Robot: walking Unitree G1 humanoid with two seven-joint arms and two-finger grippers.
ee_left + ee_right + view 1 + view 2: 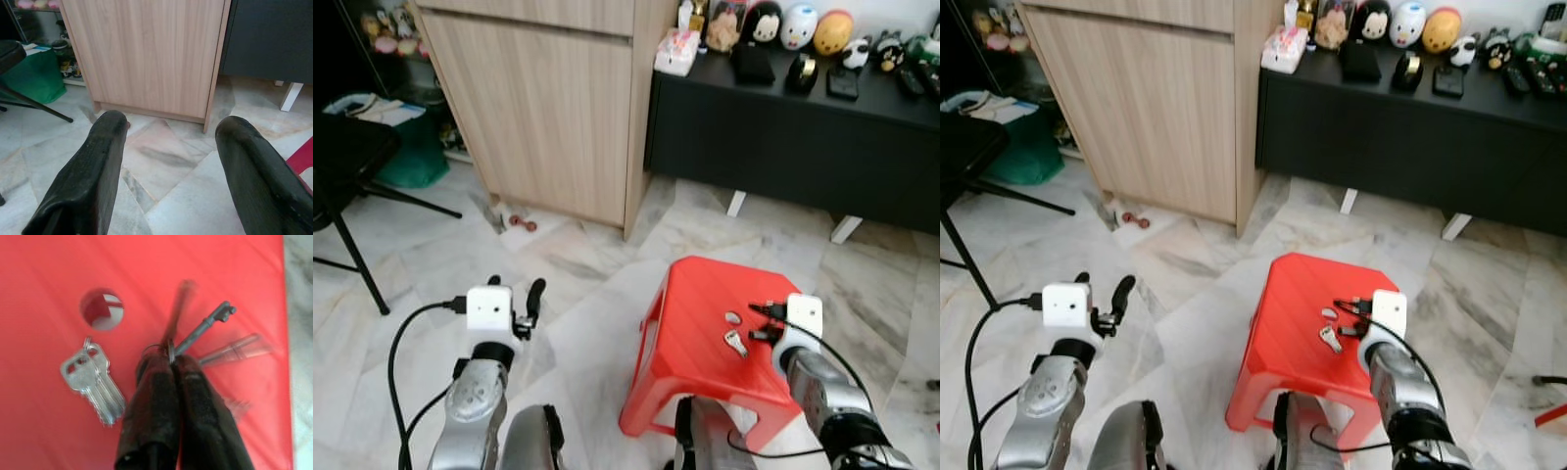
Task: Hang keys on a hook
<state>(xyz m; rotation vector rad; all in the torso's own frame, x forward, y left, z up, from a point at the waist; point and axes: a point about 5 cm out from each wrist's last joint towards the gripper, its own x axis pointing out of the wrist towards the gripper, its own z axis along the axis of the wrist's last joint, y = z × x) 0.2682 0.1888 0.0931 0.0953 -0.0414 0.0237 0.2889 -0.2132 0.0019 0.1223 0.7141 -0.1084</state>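
My right gripper [168,363] is shut on the ring of a bunch of dark keys [205,325], which fan out blurred just above the red plastic stool [700,284]. A second bunch, of silver keys [95,384], lies flat on the stool top beside its round hole [101,308]. In the left eye view the right gripper [766,323] hovers over the stool's right side, with the silver keys [736,343] just to its left. My left gripper [515,290] is held up over the marble floor, left of the stool. It is open with nothing between its fingers [98,166].
A light wooden cabinet [548,108] stands ahead, and a low black sideboard [783,137] with figurines on top is to its right. A black folding chair [342,186] and a green bag [411,157] are at the left. Marble floor [578,284] lies between them.
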